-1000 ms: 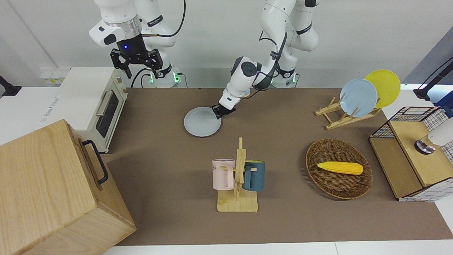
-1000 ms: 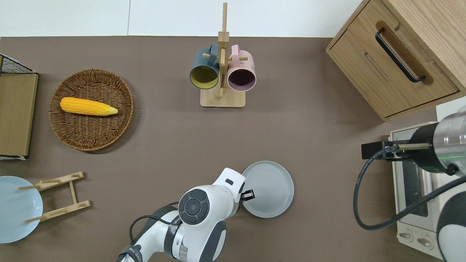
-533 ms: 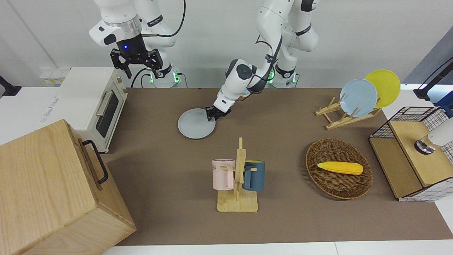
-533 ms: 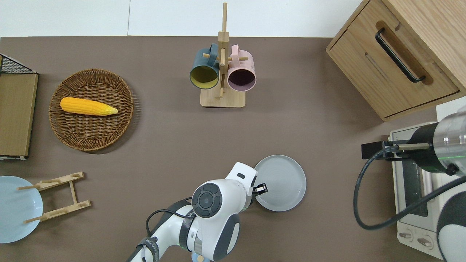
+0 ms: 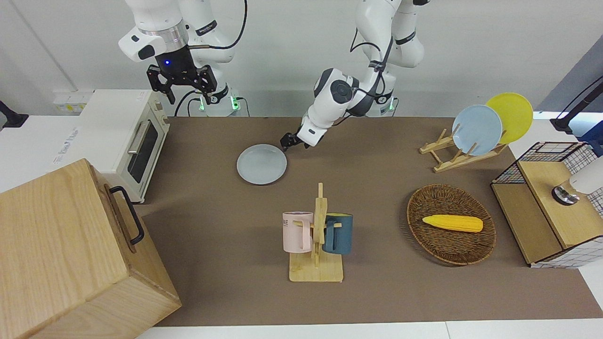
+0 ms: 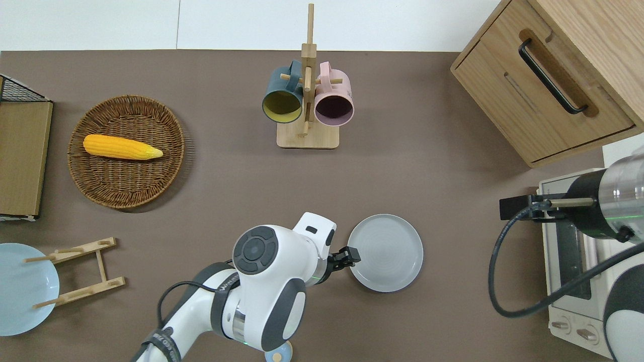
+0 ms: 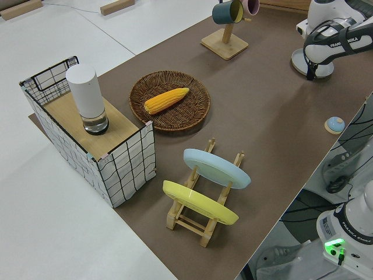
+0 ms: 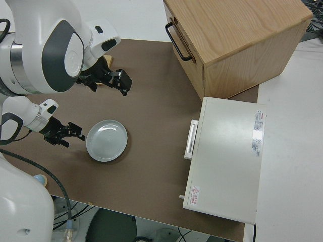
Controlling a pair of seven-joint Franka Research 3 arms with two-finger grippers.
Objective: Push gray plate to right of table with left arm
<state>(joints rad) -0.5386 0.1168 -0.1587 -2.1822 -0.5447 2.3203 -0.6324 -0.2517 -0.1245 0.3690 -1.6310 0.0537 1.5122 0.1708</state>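
The gray plate [image 5: 261, 164] [image 6: 386, 253] [image 8: 106, 140] lies flat on the brown table [image 5: 212, 212], about midway between the arms' bases and the mug rack. My left gripper [image 5: 288, 141] [image 6: 350, 254] [image 8: 75, 132] is open and empty. It hovers just off the plate's rim, on the side toward the left arm's end of the table. The right gripper [image 5: 181, 87] is parked and open.
A mug rack [image 5: 316, 235] with two mugs stands farther from the robots than the plate. A toaster oven [image 5: 125, 136] and a wooden cabinet [image 5: 70, 254] fill the right arm's end. A basket with corn [image 5: 451, 223], a plate rack [image 5: 464, 150] and a wire crate [image 5: 551, 202] sit at the left arm's end.
The left gripper slid the plate toward the right arm's end, then drew back off its rim and lifted a little. The plate has rested for the last half second.
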